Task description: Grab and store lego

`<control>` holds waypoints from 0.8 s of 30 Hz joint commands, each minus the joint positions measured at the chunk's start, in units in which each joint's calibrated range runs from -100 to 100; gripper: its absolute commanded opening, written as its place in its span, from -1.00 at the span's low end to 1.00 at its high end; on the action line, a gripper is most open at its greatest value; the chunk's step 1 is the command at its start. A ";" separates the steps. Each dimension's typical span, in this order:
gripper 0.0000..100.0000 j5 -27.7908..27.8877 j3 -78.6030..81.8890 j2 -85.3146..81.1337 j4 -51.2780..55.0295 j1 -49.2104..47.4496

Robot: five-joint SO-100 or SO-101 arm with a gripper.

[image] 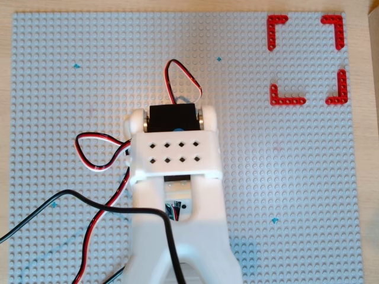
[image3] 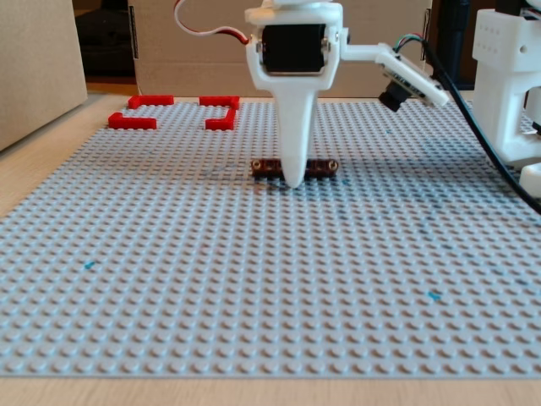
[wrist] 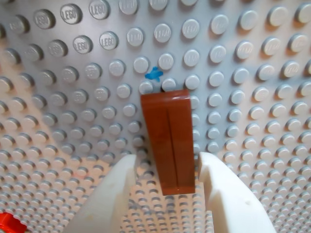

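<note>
Closest to the wrist camera are the two white fingers (wrist: 109, 199) of the gripper (wrist: 167, 194), spread narrowly, one on each side of the brown brick (wrist: 168, 141). There's a small gap on both sides, so nothing's clamped yet as far as I can tell. From the fixed view the fingertip is down at plate level, right in front of the brick's middle.

So I'd call this the grab step, lined up but not squeezed. Next move looks like: pinch the long sides, then lift straight up off the grey baseplate (image3: 254, 279) and carry it toward the red corner pieces (image: 305, 59) at the plate's top right corner in the overhead view. If the brick is pressed onto the studs it may need a bit of a tug.

The brick itself is long, narrow, shiny orange-brown, with a groove running down the middle of its top. It lies flat around the middle of the plate, well apart from the red corners. Its far end sits just beside a little blue mark (wrist: 154, 74). In the overhead view the arm (image: 177, 154) hides it completely.
</note>
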 commanded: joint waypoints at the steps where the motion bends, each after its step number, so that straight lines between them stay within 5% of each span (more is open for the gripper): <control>1: -0.71 -0.12 -2.76 -0.63 0.77 0.44; 24: -0.71 -0.27 -3.31 0.22 2.16 -0.23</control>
